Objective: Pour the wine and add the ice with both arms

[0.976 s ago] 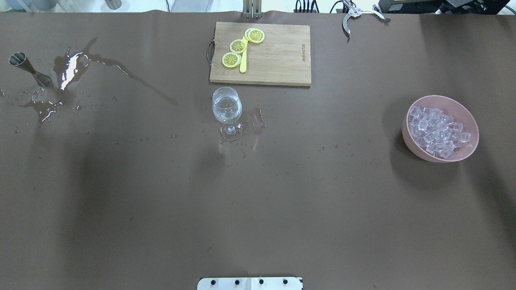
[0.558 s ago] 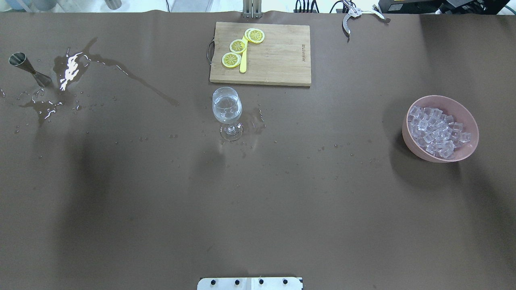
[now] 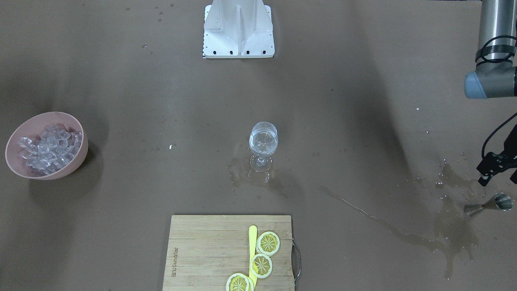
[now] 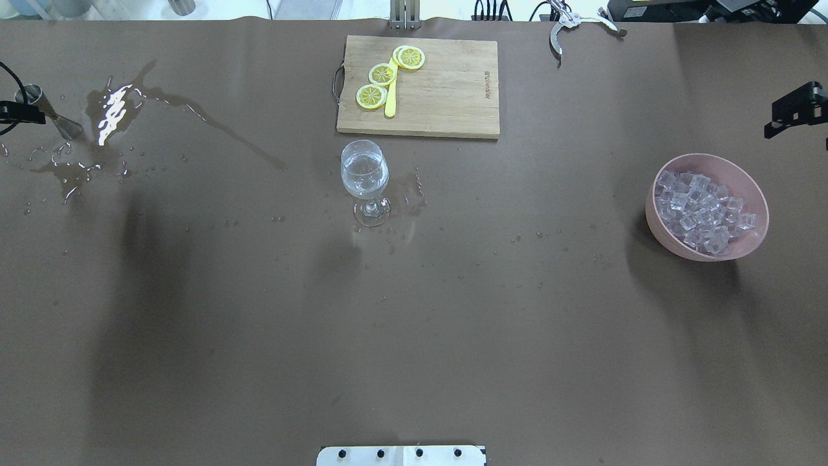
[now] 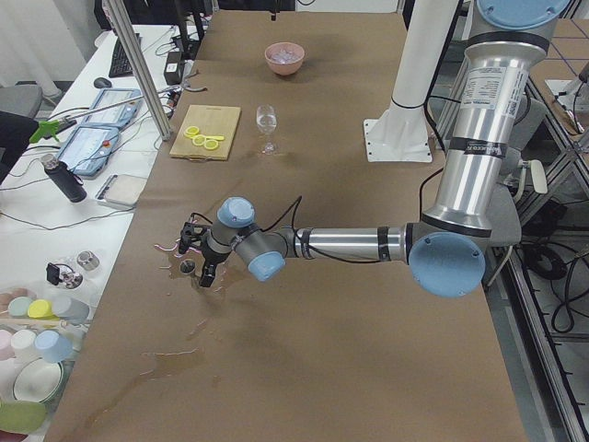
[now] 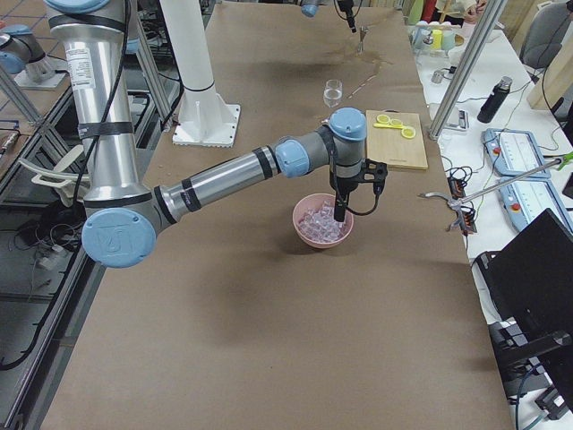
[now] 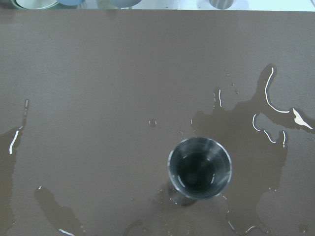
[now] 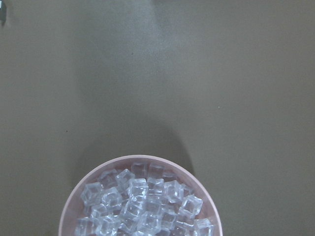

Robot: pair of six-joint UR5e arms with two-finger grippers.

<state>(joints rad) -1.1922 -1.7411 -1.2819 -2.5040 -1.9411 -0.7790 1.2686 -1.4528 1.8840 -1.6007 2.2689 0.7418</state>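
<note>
A stemmed wine glass (image 4: 364, 173) stands mid-table with a little clear wine in it. A steel jigger (image 7: 199, 167) stands upright at the far left among spilled puddles (image 4: 110, 110). My left gripper (image 5: 195, 261) hovers right over the jigger (image 5: 189, 267), and only a black edge of it shows in the overhead view. It is open. The pink bowl (image 4: 660, 226) at the right holds ice (image 4: 702, 210). My right gripper (image 6: 340, 213) hangs just above the ice (image 8: 142, 206); its fingers are open.
A wooden cutting board (image 4: 446, 90) with lemon slices (image 4: 381, 74) and a yellow knife lies behind the glass. Metal tongs (image 4: 563, 26) rest at the far edge. Water drops dot the brown table (image 4: 414, 323). The white base post (image 3: 238, 28) stands at my side.
Black parts of both grippers have come into the overhead view, at the left edge by the jigger and at the right edge beyond the bowl. The objects have not moved.
</note>
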